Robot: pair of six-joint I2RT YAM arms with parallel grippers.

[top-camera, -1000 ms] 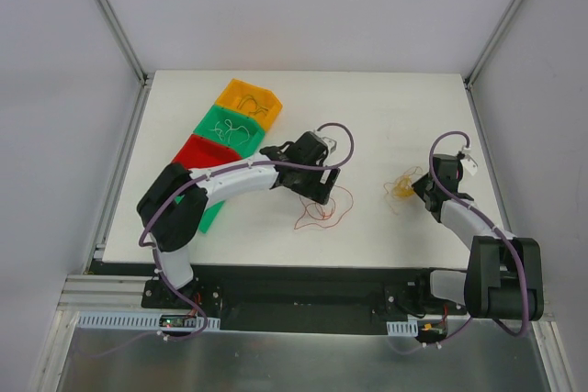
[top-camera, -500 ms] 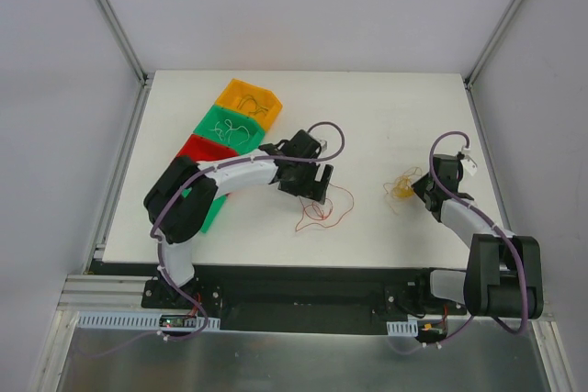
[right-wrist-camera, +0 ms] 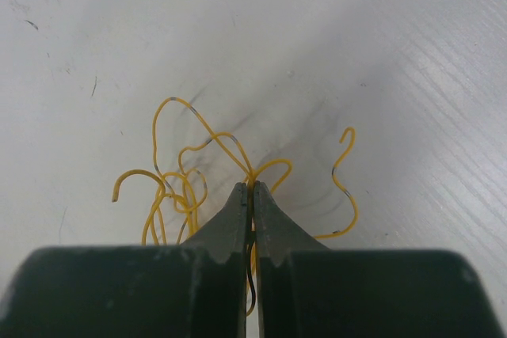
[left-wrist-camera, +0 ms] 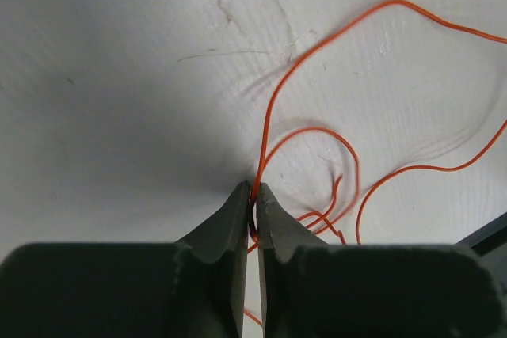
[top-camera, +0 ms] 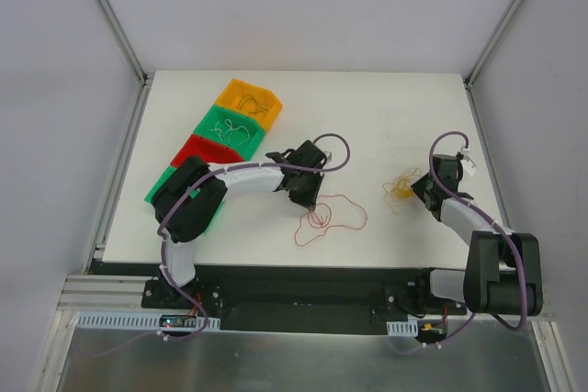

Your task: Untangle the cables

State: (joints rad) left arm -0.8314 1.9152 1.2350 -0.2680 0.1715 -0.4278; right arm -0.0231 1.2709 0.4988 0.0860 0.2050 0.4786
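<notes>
The red cable [left-wrist-camera: 268,116] lies at mid-frame on the tabletop [top-camera: 386,117]. Its loops sprawl rightward from my left pincer [left-wrist-camera: 253,189], which is nipped shut on its left end, so its long axis runs left to right. The yellow cables [right-wrist-camera: 186,195] clump well apart at right, pinched in my closed right pincer [right-wrist-camera: 251,187]. I judge my left arm should draw leftward.

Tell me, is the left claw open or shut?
Shut. The left claw pinches the red wire between its fingertips, and no gap shows between them.
</notes>
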